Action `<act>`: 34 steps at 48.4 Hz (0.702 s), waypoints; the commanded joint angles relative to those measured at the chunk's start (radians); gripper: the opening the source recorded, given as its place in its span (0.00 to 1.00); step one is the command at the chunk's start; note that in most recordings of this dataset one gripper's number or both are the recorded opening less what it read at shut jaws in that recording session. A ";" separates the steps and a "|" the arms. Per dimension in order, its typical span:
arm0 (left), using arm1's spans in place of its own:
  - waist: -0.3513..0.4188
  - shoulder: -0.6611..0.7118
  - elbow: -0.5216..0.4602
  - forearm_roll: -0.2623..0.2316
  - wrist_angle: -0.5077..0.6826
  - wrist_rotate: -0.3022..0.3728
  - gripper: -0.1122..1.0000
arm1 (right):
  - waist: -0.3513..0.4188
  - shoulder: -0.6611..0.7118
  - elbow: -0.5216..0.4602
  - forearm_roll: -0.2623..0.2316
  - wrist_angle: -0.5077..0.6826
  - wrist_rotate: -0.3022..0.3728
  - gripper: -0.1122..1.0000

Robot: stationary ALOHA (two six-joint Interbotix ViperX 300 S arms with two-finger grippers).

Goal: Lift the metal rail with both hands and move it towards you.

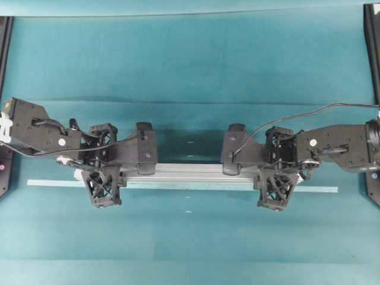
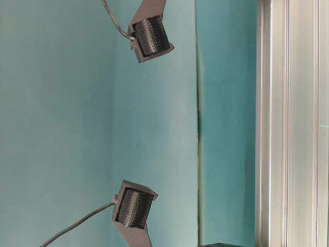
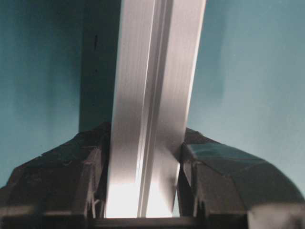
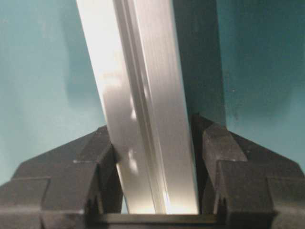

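One rail: the rail (image 1: 190,173) lies crosswise, long axis left to right, just above the tape (image 1: 320,189).
Left gripper (image 3: 145,164): I see its fingers flank the rail, closed against both sides, so it grips.
Right gripper (image 4: 155,162): fingers close against both rail faces, holding it.
Reach: each arm sits at its own end, equally near.

Black arms; lattice-patterned left end effector (image 1: 146,163), right end effector (image 1: 232,161); thin black cables; small screws.

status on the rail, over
Left gripper closed on rail, fingers against both sides. Right gripper shut on rail. Tape strip beside it, nothing blocking.
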 commanded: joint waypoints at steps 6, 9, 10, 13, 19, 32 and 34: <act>0.021 -0.002 -0.006 -0.003 -0.029 -0.061 0.68 | -0.012 0.003 -0.005 0.028 -0.009 0.035 0.49; 0.017 -0.002 -0.006 -0.003 -0.029 -0.060 0.83 | -0.011 0.003 -0.005 0.032 -0.006 0.035 0.60; 0.015 -0.002 -0.006 -0.005 -0.031 -0.060 0.87 | -0.011 0.003 -0.005 0.034 -0.003 0.035 0.65; 0.012 -0.002 -0.006 -0.005 -0.029 -0.058 0.93 | -0.011 0.002 -0.002 0.038 0.011 0.037 0.81; 0.006 -0.002 -0.006 -0.005 -0.029 -0.066 0.93 | -0.003 0.000 0.002 0.029 0.020 0.018 0.99; -0.023 -0.002 -0.012 -0.005 -0.025 -0.078 0.92 | -0.002 -0.006 0.000 0.011 0.023 0.021 0.99; -0.025 -0.002 -0.012 -0.005 -0.025 -0.078 0.92 | -0.002 -0.008 0.000 0.005 0.023 0.021 0.99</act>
